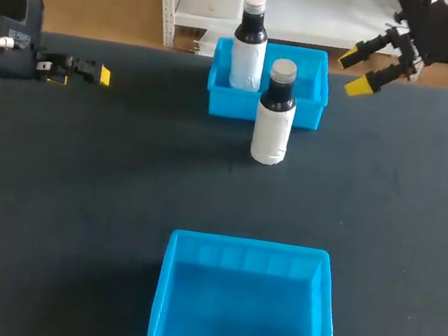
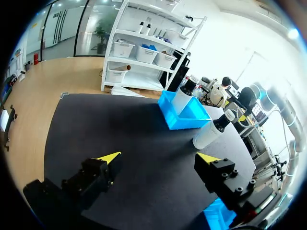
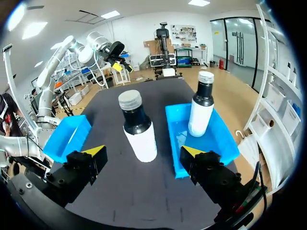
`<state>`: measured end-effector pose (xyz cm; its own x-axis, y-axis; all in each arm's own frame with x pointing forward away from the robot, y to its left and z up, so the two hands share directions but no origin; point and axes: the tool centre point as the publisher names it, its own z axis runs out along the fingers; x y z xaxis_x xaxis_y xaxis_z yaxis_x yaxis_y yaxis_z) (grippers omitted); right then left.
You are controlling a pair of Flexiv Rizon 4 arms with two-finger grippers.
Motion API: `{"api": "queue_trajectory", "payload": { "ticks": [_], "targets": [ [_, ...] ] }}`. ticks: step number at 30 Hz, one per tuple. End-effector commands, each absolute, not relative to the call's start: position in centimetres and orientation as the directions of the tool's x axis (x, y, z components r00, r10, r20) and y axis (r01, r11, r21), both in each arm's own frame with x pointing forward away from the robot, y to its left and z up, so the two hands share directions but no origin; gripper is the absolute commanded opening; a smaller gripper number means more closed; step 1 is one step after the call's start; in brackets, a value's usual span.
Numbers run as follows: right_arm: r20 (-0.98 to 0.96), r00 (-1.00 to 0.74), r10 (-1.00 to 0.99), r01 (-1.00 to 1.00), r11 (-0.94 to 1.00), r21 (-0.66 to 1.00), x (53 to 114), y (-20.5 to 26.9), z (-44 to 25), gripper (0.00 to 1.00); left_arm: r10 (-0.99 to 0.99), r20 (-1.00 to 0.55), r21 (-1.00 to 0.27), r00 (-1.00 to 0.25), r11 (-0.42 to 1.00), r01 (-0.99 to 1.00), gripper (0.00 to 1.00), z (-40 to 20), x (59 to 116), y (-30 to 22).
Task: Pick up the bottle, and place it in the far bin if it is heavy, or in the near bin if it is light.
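A bottle (image 1: pixel 275 116) with a white body, dark neck and grey cap stands upright on the black table, just in front of the far blue bin (image 1: pixel 226 102). A second, similar bottle (image 1: pixel 249 44) stands inside that bin. The near blue bin (image 1: pixel 250 245) sits at the table's front edge with nothing visible in it. My right gripper (image 1: pixel 354 73) hangs open above the table, right of the far bin. In the right wrist view the standing bottle (image 3: pixel 139 129) is ahead of the open right gripper (image 3: pixel 143 151). My left gripper (image 1: pixel 94 73) is open at the far left, holding nothing.
From the left wrist, the standing bottle (image 2: pixel 211 134) and the far bin (image 2: pixel 184 117) lie well ahead of the left gripper (image 2: pixel 158 158). Bare black tabletop (image 1: pixel 121 169) spreads between the two bins and on both sides.
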<state>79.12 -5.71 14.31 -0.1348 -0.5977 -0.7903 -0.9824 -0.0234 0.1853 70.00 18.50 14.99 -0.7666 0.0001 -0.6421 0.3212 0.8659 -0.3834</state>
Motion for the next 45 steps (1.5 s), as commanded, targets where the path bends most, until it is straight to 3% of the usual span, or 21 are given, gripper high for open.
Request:
{"api": "queue_trajectory", "payload": {
  "ticks": [1,11,45],
  "targets": [
    [-0.793,-0.127,-0.596,-0.990,0.127,0.063,77.7,-4.1,13.9,1.00,0.000,-0.642,-0.383,-0.767,0.866,0.321,1.00,15.0,70.0,18.5],
    [-0.790,-0.104,-0.605,-0.994,0.082,0.068,77.9,-0.5,13.2,1.00,0.000,-0.642,-0.383,-0.767,0.866,0.321,1.00,15.0,70.0,18.5],
    [-0.814,-0.079,-0.575,-0.993,-0.026,0.115,77.5,4.9,11.8,1.00,0.000,-0.642,-0.383,-0.767,0.866,0.321,1.00,15.0,70.0,18.5]
  ]
}}
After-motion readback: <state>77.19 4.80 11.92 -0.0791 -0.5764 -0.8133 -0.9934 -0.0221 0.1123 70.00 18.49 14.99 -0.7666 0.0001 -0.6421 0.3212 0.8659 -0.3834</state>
